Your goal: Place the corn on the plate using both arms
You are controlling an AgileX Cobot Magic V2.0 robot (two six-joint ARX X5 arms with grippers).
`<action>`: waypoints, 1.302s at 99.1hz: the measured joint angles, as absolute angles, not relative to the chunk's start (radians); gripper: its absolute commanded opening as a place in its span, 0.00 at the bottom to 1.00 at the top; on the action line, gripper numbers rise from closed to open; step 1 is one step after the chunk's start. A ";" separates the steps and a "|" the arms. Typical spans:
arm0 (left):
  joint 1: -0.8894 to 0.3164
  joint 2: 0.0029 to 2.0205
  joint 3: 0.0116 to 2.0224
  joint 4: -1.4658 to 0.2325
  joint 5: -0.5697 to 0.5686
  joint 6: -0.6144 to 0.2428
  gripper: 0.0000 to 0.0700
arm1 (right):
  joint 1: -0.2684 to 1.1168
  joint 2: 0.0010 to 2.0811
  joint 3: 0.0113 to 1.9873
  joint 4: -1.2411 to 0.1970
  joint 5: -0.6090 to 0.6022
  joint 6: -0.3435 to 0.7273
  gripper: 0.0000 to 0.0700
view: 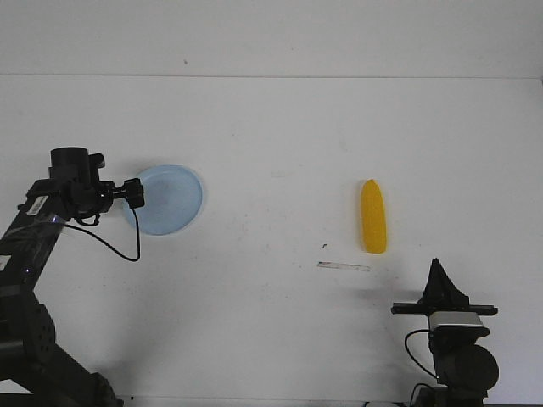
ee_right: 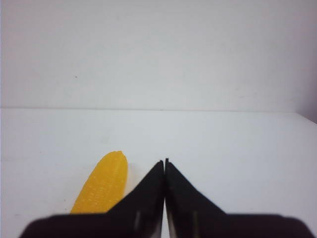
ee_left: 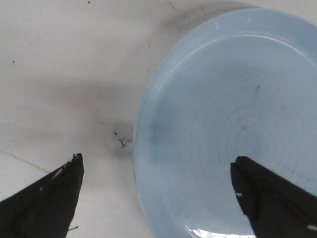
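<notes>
The yellow corn (view: 373,216) lies on the white table at the right, lengthwise away from me. It also shows in the right wrist view (ee_right: 101,184), beside the fingers. My right gripper (view: 440,270) is shut and empty, near the front edge, a little to the right of the corn and short of it. The pale blue plate (view: 174,200) lies at the left and fills much of the left wrist view (ee_left: 228,124). My left gripper (ee_left: 156,163) is open over the plate's left rim, one finger over the plate, the other over the table. In the front view its fingertips are hidden behind the wrist.
A thin pale strip (view: 344,266) and a small dark speck (view: 325,246) lie on the table just left of the corn's near end. The table's far edge (view: 271,76) meets a white wall.
</notes>
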State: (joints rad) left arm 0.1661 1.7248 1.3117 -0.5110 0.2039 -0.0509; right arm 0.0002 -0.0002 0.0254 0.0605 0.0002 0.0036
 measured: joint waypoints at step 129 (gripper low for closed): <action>0.168 1.805 1.314 -0.451 0.153 -0.117 0.00 | 0.000 0.000 0.025 0.060 0.000 0.003 0.00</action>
State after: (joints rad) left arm 0.1680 1.8046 1.3136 -0.4511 0.1532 -0.1165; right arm 0.0002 -0.0002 0.0254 0.0605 -0.0002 0.0032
